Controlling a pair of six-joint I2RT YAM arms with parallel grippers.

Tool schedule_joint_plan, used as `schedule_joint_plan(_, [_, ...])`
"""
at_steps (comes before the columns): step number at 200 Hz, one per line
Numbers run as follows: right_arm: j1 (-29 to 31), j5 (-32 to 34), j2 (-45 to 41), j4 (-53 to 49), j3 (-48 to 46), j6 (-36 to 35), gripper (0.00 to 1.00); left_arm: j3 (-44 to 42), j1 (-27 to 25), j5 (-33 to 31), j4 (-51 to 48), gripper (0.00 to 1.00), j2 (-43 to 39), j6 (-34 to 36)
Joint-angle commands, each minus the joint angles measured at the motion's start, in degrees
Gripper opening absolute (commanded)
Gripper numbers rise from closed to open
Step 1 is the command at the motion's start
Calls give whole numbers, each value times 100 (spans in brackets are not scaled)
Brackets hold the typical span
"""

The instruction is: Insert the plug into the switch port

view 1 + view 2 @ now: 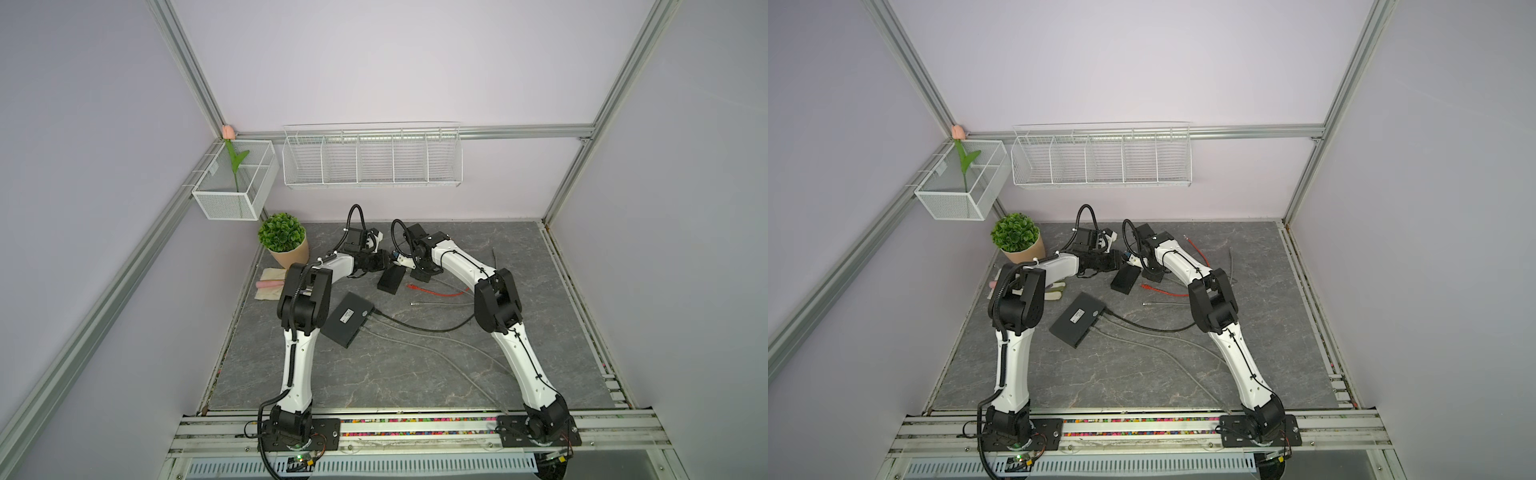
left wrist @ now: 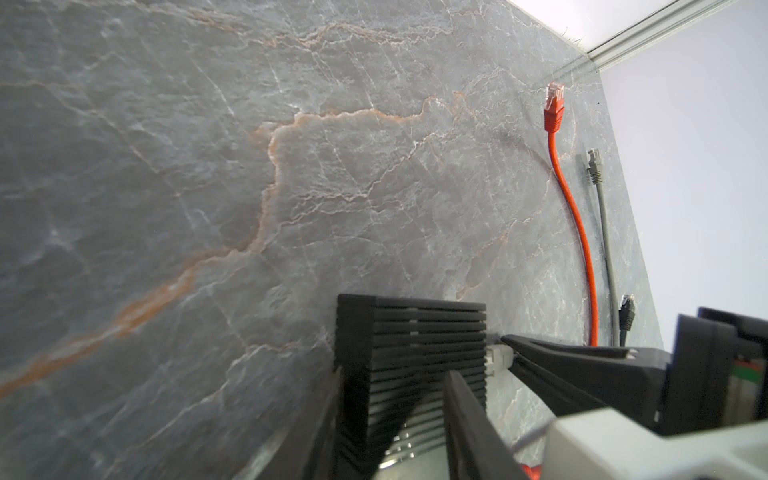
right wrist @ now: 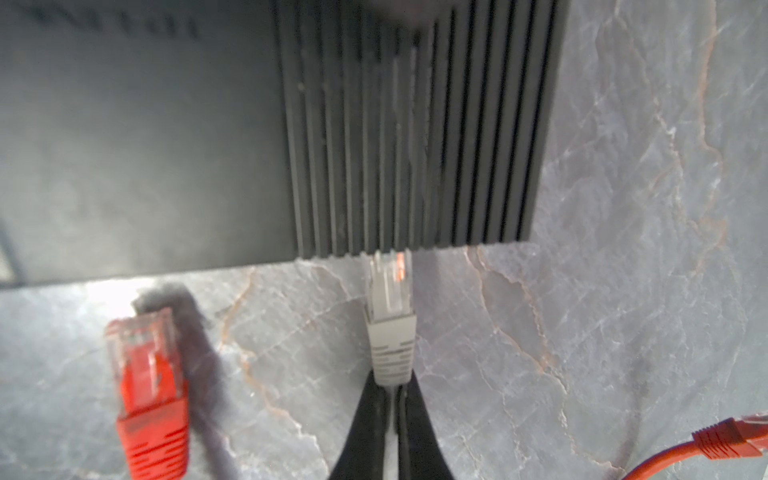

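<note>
Closest to the right wrist camera, the right jaws are pinched narrow on the ribbed boot of the grey plug (image 3: pixel 390 332), gripping it from behind so that its clear tip sticks out ahead. The plug's long axis runs in line with these jaws and points straight at the ribbed end of the small black switch (image 3: pixel 415 124). The tip meets the edge of that end, but the port itself is hidden under the housing, so I cannot tell whether it has entered. Most of the plug body is outside. The left jaws, half spread, clamp the switch across its width, and in the left wrist view the plug (image 2: pixel 496 357) butts against the switch's side. In both top views the switch (image 1: pixel 390 280) (image 1: pixel 1124 279) sits between the two wrists, toward the back of the bench (image 1: pixel 415 374). A loose red plug (image 3: pixel 149 395) lies beside the grey one, apart from it. As I judge it, the coming move is a straight push along the plug's axis by the right arm while the left braces the switch
</note>
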Motion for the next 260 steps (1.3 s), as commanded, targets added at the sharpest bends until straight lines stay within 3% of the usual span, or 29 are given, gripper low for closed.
schedule_joint_plan(1, [-19, 37, -345, 81, -146, 30, 7, 87, -53, 146, 6, 41, 5, 97])
schedule_joint_plan(82, [-47, 25, -433, 98, -171, 26, 7, 126, -44, 92, -75, 42, 20, 131])
schedule_joint_plan(154, [16, -291, -837, 326, -736, 105, 7, -5, -9, 98, 43, 43, -42, 70])
schedule_joint_plan(260, [47, -307, -559, 84, -491, 130, 7, -56, 0, 79, 87, 40, -78, 29])
